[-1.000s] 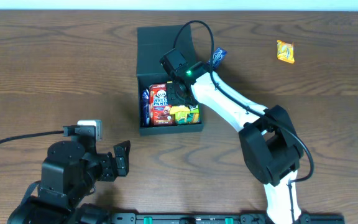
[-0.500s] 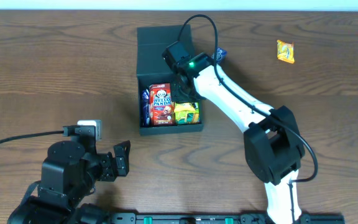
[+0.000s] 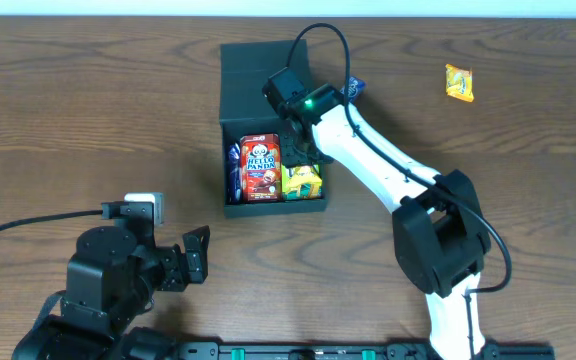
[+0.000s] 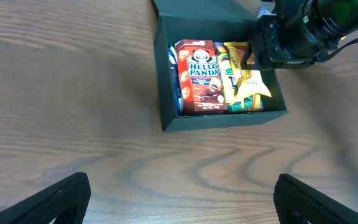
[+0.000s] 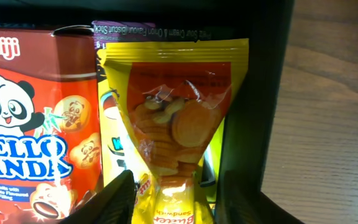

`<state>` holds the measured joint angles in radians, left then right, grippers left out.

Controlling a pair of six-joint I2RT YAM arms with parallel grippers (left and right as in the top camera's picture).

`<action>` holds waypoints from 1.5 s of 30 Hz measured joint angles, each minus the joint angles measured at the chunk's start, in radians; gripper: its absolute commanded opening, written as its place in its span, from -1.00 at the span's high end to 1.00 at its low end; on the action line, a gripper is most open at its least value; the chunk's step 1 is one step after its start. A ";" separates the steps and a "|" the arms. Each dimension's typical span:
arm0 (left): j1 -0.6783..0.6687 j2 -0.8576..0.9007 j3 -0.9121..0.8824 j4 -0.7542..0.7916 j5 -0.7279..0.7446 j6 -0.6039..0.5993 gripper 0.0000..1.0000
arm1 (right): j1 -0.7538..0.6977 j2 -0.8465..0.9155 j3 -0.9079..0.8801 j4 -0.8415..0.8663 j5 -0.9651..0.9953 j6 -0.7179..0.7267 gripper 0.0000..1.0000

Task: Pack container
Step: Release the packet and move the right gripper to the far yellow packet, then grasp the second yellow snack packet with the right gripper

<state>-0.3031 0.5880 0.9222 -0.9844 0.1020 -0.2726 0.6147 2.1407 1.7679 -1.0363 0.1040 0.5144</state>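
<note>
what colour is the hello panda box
The Hello Panda box is red with white lettering; clearest in the right wrist view.

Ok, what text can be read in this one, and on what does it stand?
"HELLO PANDA": front of the red box in the container.
"meiji", first letter cut off by the frame edge: top of the same box.
"Sour Cream & Onion Flavour", faint and only just legible: top edge of the purple packet.
Yellow packet: small print at its lower end, reading "Butter Sandwich".
Orange packet on the table: too small to read.
</note>
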 measured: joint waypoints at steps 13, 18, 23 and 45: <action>0.000 0.000 0.000 0.000 0.000 0.000 -0.90 | 0.000 -0.008 0.199 -0.078 -0.004 -0.003 -0.44; 0.000 0.000 0.000 0.000 0.000 0.000 -0.91 | -0.018 -0.034 0.283 -0.049 -0.005 -0.035 -0.67; 0.000 0.000 0.000 0.000 0.000 0.000 -0.90 | -0.121 -0.043 0.294 -0.016 -0.010 -0.054 -0.84; 0.000 0.000 0.000 0.000 0.000 0.000 -0.90 | -0.606 0.015 0.294 0.186 0.026 -0.259 -0.98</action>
<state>-0.3031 0.5880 0.9222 -0.9848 0.1020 -0.2726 0.0086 2.1559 2.0617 -0.8505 0.1295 0.2550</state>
